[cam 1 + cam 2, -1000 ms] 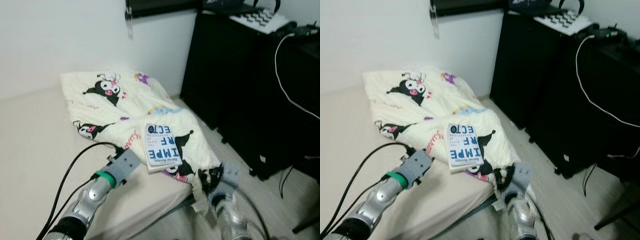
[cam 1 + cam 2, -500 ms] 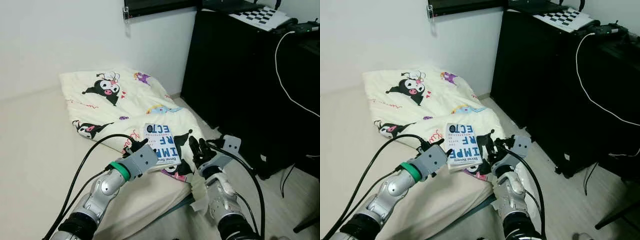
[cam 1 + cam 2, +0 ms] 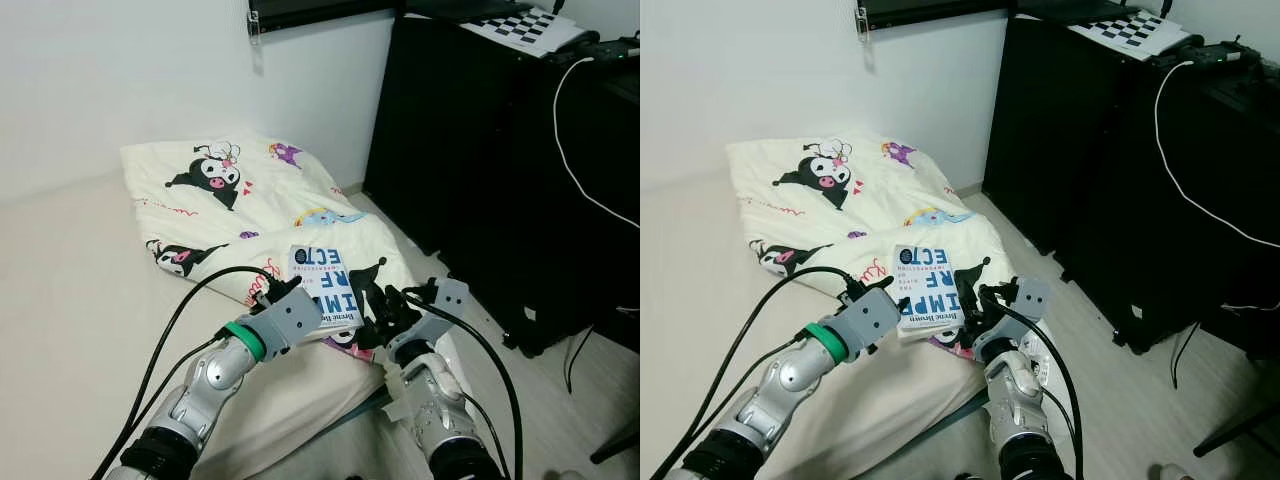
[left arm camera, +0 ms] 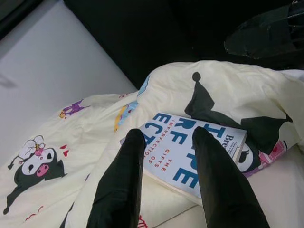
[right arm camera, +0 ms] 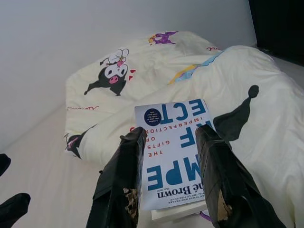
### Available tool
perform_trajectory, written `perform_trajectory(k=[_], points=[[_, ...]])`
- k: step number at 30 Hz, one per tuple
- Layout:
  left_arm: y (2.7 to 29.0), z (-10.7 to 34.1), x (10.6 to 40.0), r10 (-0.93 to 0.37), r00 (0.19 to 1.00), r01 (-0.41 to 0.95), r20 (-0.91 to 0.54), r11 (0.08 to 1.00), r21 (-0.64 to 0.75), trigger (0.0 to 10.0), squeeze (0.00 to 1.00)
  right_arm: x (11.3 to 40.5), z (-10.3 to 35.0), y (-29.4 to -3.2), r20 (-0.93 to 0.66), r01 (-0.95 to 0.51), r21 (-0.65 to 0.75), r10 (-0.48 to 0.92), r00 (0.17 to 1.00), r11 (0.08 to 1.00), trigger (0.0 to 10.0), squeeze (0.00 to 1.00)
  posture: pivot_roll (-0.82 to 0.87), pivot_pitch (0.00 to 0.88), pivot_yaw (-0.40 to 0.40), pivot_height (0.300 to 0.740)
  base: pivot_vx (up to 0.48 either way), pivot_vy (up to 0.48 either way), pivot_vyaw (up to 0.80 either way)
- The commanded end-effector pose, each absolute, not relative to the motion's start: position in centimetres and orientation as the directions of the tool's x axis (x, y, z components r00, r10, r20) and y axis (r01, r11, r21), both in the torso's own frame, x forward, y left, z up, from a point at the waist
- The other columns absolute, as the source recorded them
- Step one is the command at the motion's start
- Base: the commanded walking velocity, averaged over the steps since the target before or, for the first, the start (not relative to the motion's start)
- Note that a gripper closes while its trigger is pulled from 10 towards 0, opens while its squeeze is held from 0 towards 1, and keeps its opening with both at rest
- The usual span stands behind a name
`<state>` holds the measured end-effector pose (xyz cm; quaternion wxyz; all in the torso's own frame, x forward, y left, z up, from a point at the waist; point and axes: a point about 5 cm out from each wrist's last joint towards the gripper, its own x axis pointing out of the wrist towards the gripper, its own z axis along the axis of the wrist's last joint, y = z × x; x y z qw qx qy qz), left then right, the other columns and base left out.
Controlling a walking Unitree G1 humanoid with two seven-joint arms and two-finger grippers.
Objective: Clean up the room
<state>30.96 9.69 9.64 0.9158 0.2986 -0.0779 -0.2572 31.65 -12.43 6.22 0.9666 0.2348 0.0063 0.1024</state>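
Note:
A white book with big blue letters (image 3: 322, 290) lies flat on a cream blanket printed with cartoon figures (image 3: 230, 200), near the bed's right edge. My left gripper (image 4: 168, 135) is open just short of the book's near left side, its black fingers (image 4: 121, 180) spread above the cover. On the book's right side my right gripper (image 5: 171, 133) is open too, its fingers (image 5: 118, 180) framing the cover from a little way back. Both grippers hold nothing. In the left eye view the right gripper (image 3: 378, 300) sits right beside the book's edge.
The blanket lies on a beige mattress (image 3: 70, 300) against a white wall. A tall black cabinet (image 3: 480, 150) stands to the right, with a white cable (image 3: 570, 170) hanging over it and a checkerboard sheet (image 3: 525, 20) on top. Light floor (image 3: 530, 400) runs between bed and cabinet.
Both arms have come up and forward from low at the bed's edge. The grippers now flank the book, the right one having closed in from the right.

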Motion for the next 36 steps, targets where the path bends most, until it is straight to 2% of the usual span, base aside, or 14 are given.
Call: perform_trajectory(k=[1, 12, 26, 36], points=[[9.88, 9.18, 30.66, -0.518, 0.855, 0.437, -0.036, 0.681, 0.588, 10.0, 0.0, 31.32, 5.72, -12.4, 0.015, -0.187, 0.456, 0.203, 0.979, 0.87, 10.0, 0.0, 0.07, 0.1, 0.045, 0.695, 0.0, 0.0, 0.0], [9.84, 9.26, 30.59, -0.517, 0.855, 0.441, -0.045, 0.677, 0.589, 10.0, 0.0, 31.06, 5.53, -12.57, 0.004, -0.177, 0.459, 0.197, 0.98, 0.87, 10.0, 0.0, 0.07, 0.097, 0.05, 0.67, 0.0, 0.0, 0.0], [9.69, 9.19, 30.61, -0.521, 0.852, 0.447, -0.055, 0.668, 0.595, 10.0, 0.0, 31.05, 5.47, -12.82, 0.0, -0.173, 0.458, 0.195, 0.981, 0.872, 10.0, 0.0, 0.07, 0.088, 0.052, 0.605, 0.0, 0.0, 0.0], [9.66, 9.18, 30.57, -0.523, 0.85, 0.45, -0.058, 0.665, 0.596, 10.0, 0.0, 31.02, 5.73, -12.77, 0.027, -0.198, 0.504, 0.214, 0.977, 0.841, 10.0, 0.0, 0.07, 0.088, 0.052, 0.6, 0.0, 0.0, 0.0]])
